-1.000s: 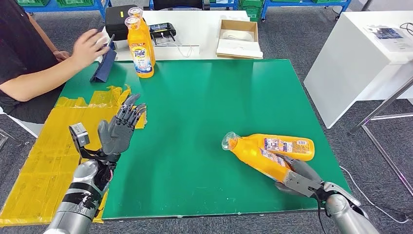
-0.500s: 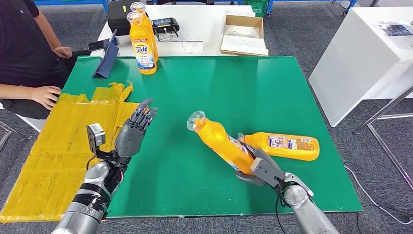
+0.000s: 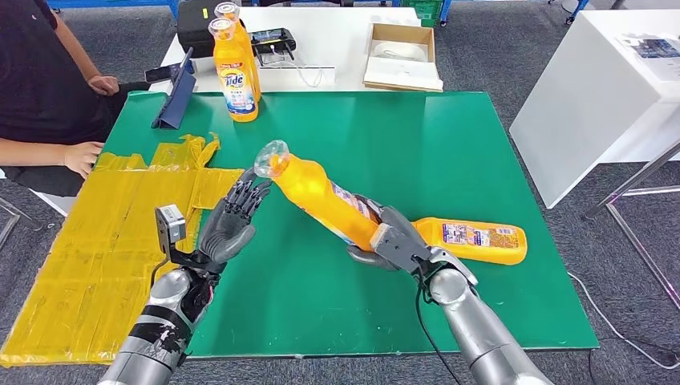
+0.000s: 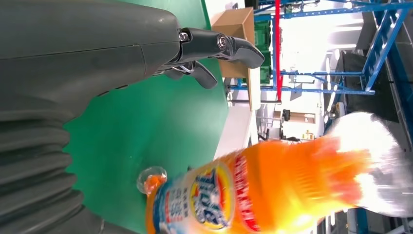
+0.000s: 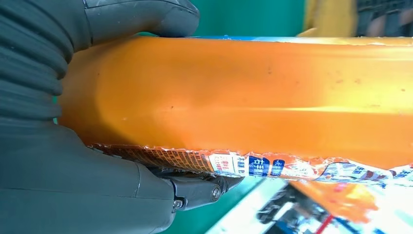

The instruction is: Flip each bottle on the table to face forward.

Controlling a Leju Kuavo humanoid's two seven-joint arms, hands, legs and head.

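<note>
**Orange bottle lifted at a slant over the green table**

Above the middle of the green table (image 3: 449, 136), the right hand (image 3: 390, 243) grasps the base end of an orange bottle (image 3: 321, 195), its thumb and fingers wrapped around the body. The right wrist view shows the thumb (image 5: 141, 19) pressed along one side of the orange plastic and a darker finger (image 5: 199, 190) under the torn edge of the label. The bottle is clear of the table surface and tilted, its clear cap end raised and pointing toward the left hand (image 3: 231, 223).

The left hand is released and holds nothing; its fingers are spread and raised, with the fingertips just beside the bottle's cap. Whether they touch it cannot be told.

Behind the right hand, a second orange bottle (image 3: 477, 240) lies on its side near the table's right edge, cap end toward the held bottle. Two more orange bottles (image 3: 233, 68) stand upright at the far left corner of the table, one just behind the other, the front one showing its label.

Yellow sheeting (image 3: 104, 241) covers the table's left edge. A dark blue folder (image 3: 174, 103) stands propped at the far left corner. A person in a black top (image 3: 36, 76) sits beyond the left edge, one hand (image 3: 82, 157) resting near the sheeting. A white table (image 3: 321, 48) beyond the far edge carries an open cardboard box (image 3: 401, 58).
</note>
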